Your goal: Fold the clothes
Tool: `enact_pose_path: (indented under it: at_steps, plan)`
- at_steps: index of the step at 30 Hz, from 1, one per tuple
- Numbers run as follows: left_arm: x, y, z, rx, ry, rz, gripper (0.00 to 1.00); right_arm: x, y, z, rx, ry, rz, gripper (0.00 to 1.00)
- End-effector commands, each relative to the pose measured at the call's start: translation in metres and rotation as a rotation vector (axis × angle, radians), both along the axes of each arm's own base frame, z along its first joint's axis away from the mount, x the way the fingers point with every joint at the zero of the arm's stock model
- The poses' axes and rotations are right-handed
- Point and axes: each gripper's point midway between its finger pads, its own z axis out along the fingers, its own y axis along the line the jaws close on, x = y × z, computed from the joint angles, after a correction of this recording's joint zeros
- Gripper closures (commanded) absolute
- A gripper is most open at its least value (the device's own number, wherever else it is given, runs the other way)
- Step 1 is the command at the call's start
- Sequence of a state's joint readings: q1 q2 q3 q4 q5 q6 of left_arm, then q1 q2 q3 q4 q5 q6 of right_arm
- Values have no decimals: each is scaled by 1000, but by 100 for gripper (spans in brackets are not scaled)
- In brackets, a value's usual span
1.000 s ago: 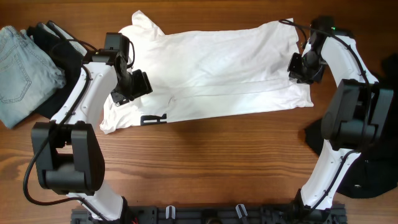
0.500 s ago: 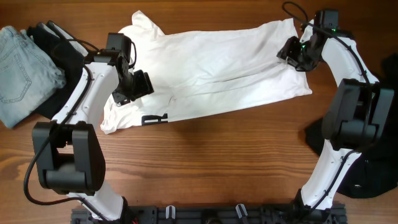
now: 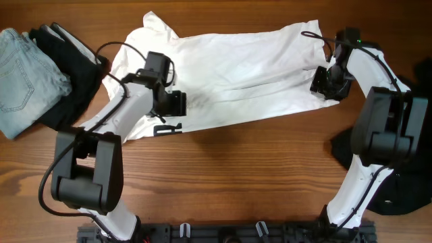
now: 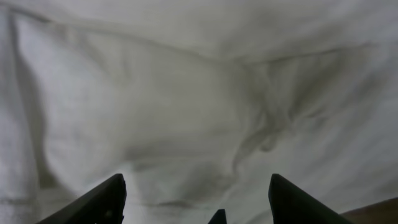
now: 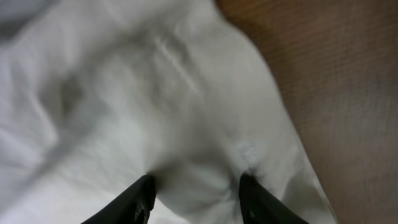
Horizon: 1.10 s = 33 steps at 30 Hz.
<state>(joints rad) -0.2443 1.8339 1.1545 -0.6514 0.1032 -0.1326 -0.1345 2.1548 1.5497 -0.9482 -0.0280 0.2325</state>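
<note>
The white T-shirt (image 3: 243, 67) lies spread flat across the far half of the wooden table, with a black print (image 3: 167, 128) showing at its front left hem. My left gripper (image 3: 177, 104) hovers over the shirt's left part; in the left wrist view its fingers (image 4: 196, 199) are wide open above wrinkled white cloth (image 4: 186, 93). My right gripper (image 3: 322, 86) is at the shirt's right edge; in the right wrist view its fingers (image 5: 196, 196) are apart and pressed into the cloth (image 5: 124, 93), a bulge of fabric between them.
Folded blue jeans (image 3: 20, 74) lie on a black garment (image 3: 67, 61) at the far left. Another black garment (image 3: 405, 182) lies at the right edge. Bare wood (image 5: 348, 74) shows beside the shirt's right edge and along the front of the table (image 3: 236, 182).
My left gripper has moved right, from the shirt's left sleeve area onto its body. My right gripper swung up and back down to the shirt's right edge. The shirt's front left part has shifted slightly.
</note>
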Motion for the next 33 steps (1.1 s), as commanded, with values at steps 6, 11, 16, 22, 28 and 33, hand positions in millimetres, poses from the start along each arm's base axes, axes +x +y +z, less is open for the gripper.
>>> enact_pose_path:
  at_steps: [6, 11, 16, 22, 28, 33]
  plan:
    - [0, -17, -20, 118, -47, -165, 31, -52, -4, -22, -39, 170, -56, 52]
    - [8, -13, -31, 151, -63, -156, 50, -51, -4, -22, -39, 168, -57, 52]
    - [28, -1, -18, 225, -135, -114, 96, -51, -4, -22, -39, 168, -57, 52]
    - [84, 35, 23, 207, -294, 185, 77, -50, -5, -22, -40, 164, -58, 51]
    - [28, 32, -2, 152, -32, 191, 59, -54, -4, -22, -38, 181, -55, 49]
    - [-32, 67, -44, 257, 128, 319, 75, -82, -5, -16, -52, 297, -51, 50]
